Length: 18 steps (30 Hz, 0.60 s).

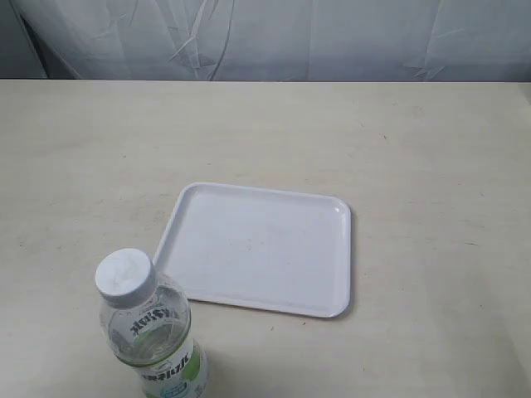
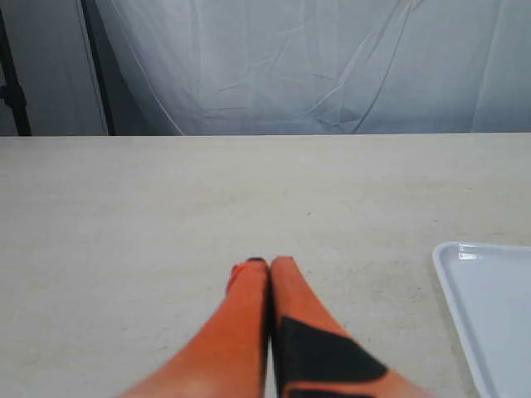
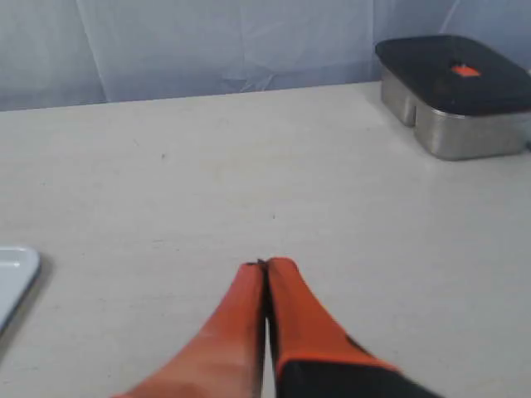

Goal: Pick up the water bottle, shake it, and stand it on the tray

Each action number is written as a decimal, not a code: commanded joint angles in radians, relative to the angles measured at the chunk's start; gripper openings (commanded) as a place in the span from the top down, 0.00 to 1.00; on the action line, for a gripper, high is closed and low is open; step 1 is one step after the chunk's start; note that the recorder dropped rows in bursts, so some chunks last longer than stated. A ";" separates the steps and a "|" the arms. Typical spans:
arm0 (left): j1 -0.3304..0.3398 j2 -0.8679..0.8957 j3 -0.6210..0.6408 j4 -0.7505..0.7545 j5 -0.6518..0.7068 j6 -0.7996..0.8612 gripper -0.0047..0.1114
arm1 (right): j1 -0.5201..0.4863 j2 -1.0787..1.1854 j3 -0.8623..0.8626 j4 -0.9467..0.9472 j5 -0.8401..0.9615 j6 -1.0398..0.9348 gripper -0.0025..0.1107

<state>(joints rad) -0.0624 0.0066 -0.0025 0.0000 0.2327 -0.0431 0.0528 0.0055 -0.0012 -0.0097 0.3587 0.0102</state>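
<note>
The water bottle [image 1: 152,336] stands upright on the table at the near left of the exterior view, white cap on top and green-and-white label low on its body. The white tray [image 1: 332,257] lies flat and bare just right of it, near the middle. A corner of the tray [image 2: 465,282] shows in the left wrist view, and a sliver of the tray [image 3: 12,274] in the right wrist view. My left gripper [image 2: 269,264] is shut on nothing, over bare table. My right gripper [image 3: 265,265] is shut too, holding nothing. Neither gripper appears in the exterior view.
A steel container with a black lid [image 3: 456,91] sits on the table far beyond the right gripper. A wrinkled white cloth [image 1: 265,37] hangs behind the table's far edge. A dark stand [image 2: 12,75] rises at the back in the left wrist view.
</note>
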 commanded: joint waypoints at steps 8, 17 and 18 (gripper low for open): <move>0.001 -0.007 0.003 0.000 -0.001 0.000 0.96 | 0.001 -0.006 0.001 0.514 -0.580 0.124 0.95; 0.001 -0.007 0.003 0.000 -0.001 0.000 0.96 | 0.041 0.070 -0.284 0.382 -0.262 0.265 0.99; 0.001 -0.007 0.003 0.000 -0.001 0.000 0.96 | 0.072 0.149 -0.341 0.380 -0.235 0.137 0.99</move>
<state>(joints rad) -0.0624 0.0066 -0.0025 0.0000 0.2327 -0.0431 0.0899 0.0642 -0.2674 0.4210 0.0761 0.2986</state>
